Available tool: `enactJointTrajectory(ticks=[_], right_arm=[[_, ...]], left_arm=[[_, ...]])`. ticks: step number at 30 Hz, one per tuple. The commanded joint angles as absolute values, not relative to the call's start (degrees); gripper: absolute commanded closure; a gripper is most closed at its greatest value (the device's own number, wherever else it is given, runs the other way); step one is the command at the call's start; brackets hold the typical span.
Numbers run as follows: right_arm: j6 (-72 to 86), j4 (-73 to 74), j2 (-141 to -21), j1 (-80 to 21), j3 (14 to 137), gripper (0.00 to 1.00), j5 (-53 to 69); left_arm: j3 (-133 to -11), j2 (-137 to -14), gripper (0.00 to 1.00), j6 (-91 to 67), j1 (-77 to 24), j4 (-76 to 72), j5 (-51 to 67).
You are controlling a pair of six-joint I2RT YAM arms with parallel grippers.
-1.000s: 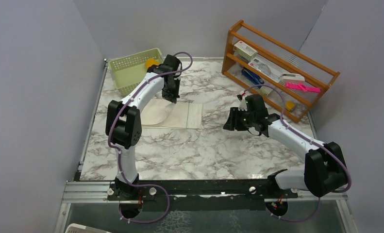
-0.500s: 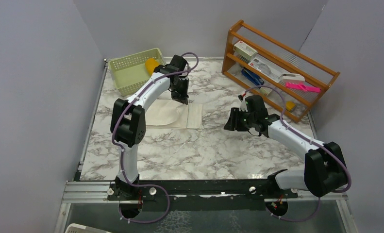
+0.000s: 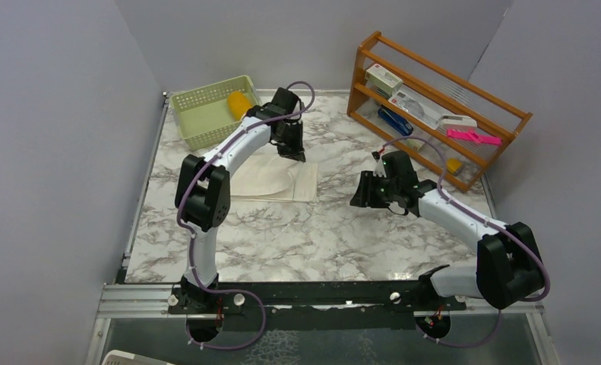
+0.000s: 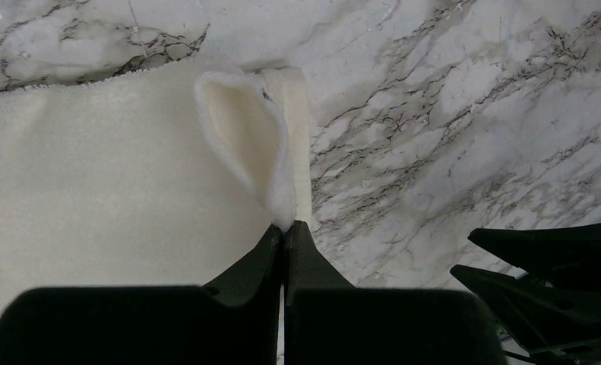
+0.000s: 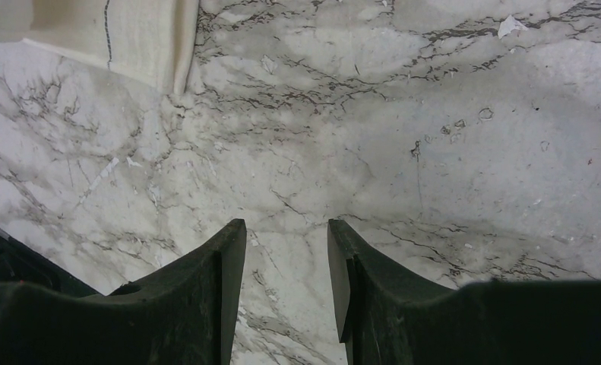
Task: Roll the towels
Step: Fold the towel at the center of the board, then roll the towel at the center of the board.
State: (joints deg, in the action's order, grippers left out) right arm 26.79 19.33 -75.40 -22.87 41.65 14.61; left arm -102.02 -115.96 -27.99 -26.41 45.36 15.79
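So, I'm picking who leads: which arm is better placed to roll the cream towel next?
Left. The left gripper is shut on a lifted corner of the cream towel; the right gripper hangs open above the marble table, apart from the cloth.

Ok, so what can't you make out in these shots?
- Yellow towel: top view, small in the basket; whether it is rolled is unclear.
- Cream towel: left arm covers its far edge from above; the left wrist view cuts it off.
- Rack items: top view, too small to identify.
- Left gripper: hidden under its wrist from above; only the wrist view shows jaws shut on the towel.
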Motion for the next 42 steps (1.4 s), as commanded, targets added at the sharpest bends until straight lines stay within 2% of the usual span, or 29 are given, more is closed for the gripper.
enactJointTrajectory(ticks=[1,11,14,16,24,28,33,34,39,42], right_arm=[[27.5,18.9,-74.4,-23.5,41.0,0.55,13.3],[27.7,18.0,-74.4,-23.8,39.8,0.55,13.3],[27.8,17.6,-74.6,-23.8,39.5,0.55,13.3],[27.8,17.3,-75.0,-23.9,39.4,0.54,13.1],[27.3,15.1,-75.5,-29.1,42.6,0.51,7.9],[26.0,10.9,-78.7,-34.2,48.8,0.52,6.6],[23.1,6.6,-91.4,-38.6,61.4,0.56,8.2],[22.6,6.0,-94.5,-39.2,64.1,0.57,9.0],[23.2,5.8,-108.8,-40.5,76.8,0.7,15.2],[24.8,4.3,-114.2,-40.2,79.0,0.73,18.2]], left_arm=[[-99.4,-116.7,1.0,-31.2,-28.2,40.9,18.4],[-92.3,-116.6,0.99,-33.9,-29.0,33.8,18.0],[-89.5,-115.4,0.81,-35.7,-29.2,28.9,19.5],[-86.9,-114.0,0.6,-36.8,-29.2,24.5,21.6],[-85.0,-107.0,0.41,-39.3,-25.1,14.4,28.3],[-81.7,-101.7,0.45,-38.1,-16.2,13.2,32.2],[-73.8,-97.8,0.71,-32.5,-5.6,14.6,32.0],[-72.0,-96.5,0.74,-31.3,-4.5,14.6,31.1],[-62.7,-95.9,0.75,-31.0,-3.4,8.8,29.4],[-58.5,-97.8,0.76,-32.9,-2.8,3.6,28.9]])
